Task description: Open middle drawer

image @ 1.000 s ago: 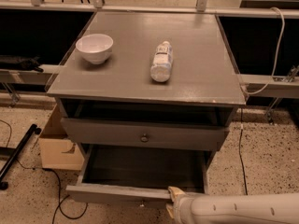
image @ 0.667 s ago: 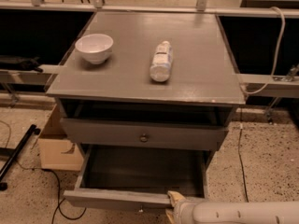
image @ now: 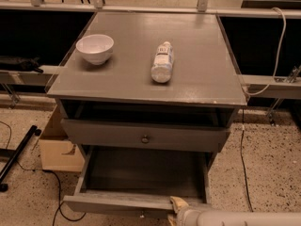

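Note:
The grey cabinet (image: 146, 79) fills the camera view. Its top drawer (image: 108, 134), with a round knob (image: 145, 139), stands slightly ajar under the tabletop. Below it the middle drawer (image: 117, 202) is pulled far out, and its empty inside (image: 141, 171) shows. The drawer's knob shows below the front edge. My gripper (image: 177, 205) sits at the bottom edge of the view, against the right part of that drawer's front. The white arm (image: 235, 218) runs off to the right behind it.
A white bowl (image: 95, 48) and a plastic bottle (image: 162, 62) lying on its side rest on the cabinet top. A cardboard box (image: 59, 149) stands on the floor to the left. Cables (image: 242, 159) trail on the speckled floor on both sides.
The middle drawer has slid a little further out toward the camera, and my gripper has moved back with its front.

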Tool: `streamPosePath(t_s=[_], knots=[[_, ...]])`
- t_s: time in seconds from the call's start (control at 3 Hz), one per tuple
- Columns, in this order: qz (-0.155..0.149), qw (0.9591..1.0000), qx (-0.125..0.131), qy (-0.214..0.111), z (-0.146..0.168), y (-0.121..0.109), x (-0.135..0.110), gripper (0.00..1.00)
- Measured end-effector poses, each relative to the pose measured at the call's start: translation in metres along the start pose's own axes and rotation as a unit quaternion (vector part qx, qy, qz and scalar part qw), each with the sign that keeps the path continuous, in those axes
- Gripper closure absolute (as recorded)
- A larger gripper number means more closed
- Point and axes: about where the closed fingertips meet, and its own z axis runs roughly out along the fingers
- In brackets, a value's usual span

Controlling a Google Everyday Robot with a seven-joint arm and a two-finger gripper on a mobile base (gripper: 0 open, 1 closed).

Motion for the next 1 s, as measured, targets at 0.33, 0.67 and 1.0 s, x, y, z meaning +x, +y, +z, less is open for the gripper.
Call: streamPosePath(t_s=[0.33,0.67,1.0], knots=[[0.0,1.0,0.0,0.0,0.0,0.0,0.0,0.81],[0.0,1.0,0.0,0.0,0.0,0.0,0.0,0.58],[0.0,1.0,0.0,0.0,0.0,0.0,0.0,0.27]])
